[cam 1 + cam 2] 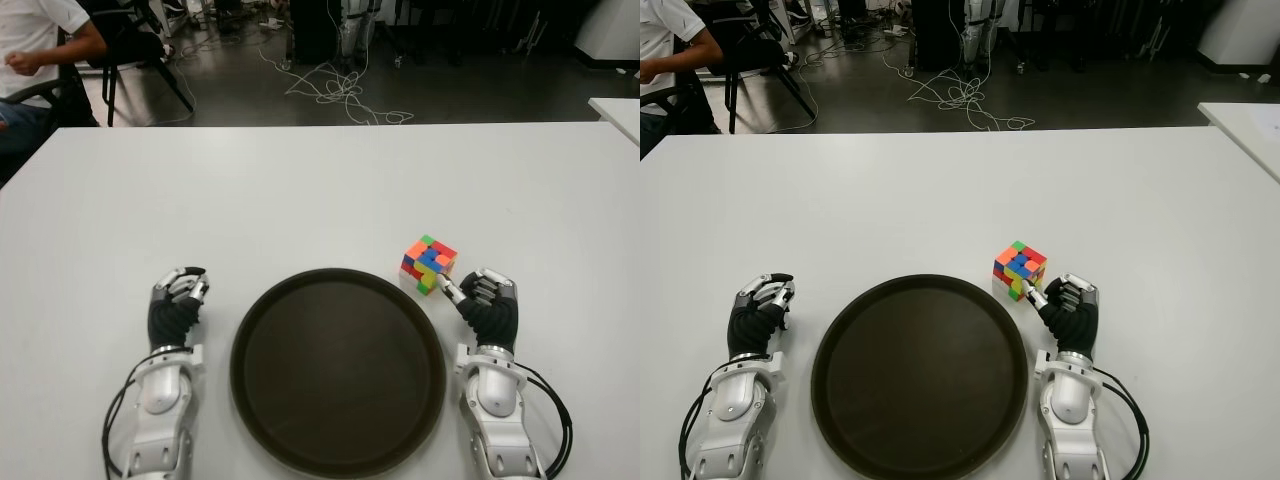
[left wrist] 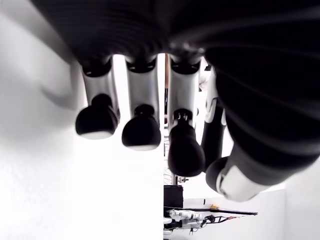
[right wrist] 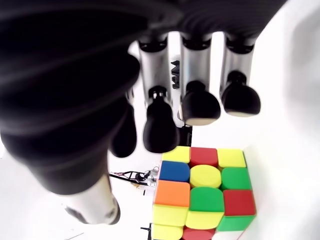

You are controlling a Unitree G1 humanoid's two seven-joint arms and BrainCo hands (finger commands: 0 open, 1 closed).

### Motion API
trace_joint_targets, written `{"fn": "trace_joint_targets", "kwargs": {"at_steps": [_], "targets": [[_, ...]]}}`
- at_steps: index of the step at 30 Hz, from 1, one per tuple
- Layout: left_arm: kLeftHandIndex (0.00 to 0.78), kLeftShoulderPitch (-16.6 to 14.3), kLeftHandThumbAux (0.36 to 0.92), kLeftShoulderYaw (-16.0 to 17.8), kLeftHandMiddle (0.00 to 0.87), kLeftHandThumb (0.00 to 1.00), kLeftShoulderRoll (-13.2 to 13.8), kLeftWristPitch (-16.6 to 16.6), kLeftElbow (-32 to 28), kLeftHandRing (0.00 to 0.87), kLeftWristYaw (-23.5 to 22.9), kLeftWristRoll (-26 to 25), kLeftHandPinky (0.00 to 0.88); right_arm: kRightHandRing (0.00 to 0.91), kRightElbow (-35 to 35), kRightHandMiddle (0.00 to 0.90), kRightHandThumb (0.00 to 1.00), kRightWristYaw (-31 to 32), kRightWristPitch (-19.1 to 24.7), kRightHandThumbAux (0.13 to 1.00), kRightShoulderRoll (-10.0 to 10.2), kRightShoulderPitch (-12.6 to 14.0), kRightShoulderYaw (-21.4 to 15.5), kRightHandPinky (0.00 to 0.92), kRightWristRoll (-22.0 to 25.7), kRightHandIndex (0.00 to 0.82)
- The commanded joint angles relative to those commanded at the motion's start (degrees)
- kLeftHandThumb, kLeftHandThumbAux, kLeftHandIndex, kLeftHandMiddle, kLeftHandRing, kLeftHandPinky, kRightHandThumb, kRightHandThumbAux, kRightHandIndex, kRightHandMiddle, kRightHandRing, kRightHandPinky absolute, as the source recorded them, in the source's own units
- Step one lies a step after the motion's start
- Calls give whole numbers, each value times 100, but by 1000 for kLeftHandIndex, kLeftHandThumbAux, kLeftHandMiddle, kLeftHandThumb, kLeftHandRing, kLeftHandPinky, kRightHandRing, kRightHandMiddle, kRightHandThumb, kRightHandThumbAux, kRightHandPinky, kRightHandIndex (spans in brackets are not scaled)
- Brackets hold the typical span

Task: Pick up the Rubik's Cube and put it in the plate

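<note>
Just off the plate's [image 1: 300,300] far right rim, the cube [image 1: 429,264] sits on the white table [image 1: 300,190], not yet lifted, and the right hand [image 1: 487,305] is just to its right, thumb tip reaching toward its near corner. From the wrist camera those fingers [image 3: 200,105] hang loosely curled beside the cube, holding nothing; whether anything touches the cube yet I can't tell. The left hand [image 1: 178,305] shows on the other side of the plate, fingers [image 2: 142,132] relaxed and likewise empty.

So this looks like the reach-and-grasp step, and here's what it needs: the cube stands turned corner-on to the hand, so the thumb should land flat on one side face and the fingers on the opposite one, not on edges, or it will twist out. Slide forward enough for the fingers to reach that opposite face, then close firmly. The sticker faces look slick, so squeeze before lifting. The plate is close by on the left: a short raise over the rim, then lower into the dark middle.
</note>
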Motion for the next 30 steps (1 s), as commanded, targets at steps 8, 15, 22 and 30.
{"fn": "trace_joint_targets", "kwargs": {"at_steps": [8,15,22,30], "targets": [[444,-14,705,-10,793,712,47,-34,58,822,-40,17,822,837,-14,808,190,-15,11,845,-18,-13,-16,839,-39,707],[444,-10,704,-47,795,713,83,35,34,821,-56,41,820,833,-41,804,157,64,-24,843,-146,-34,17,834,-175,706],[444,-15,704,-77,799,714,118,134,6,824,-54,71,823,827,-67,799,122,195,51,846,-241,-61,11,829,-370,698],[444,6,704,-117,797,713,120,293,-92,823,25,181,822,759,-184,738,140,182,67,831,-480,-106,17,762,-1006,617]]}}
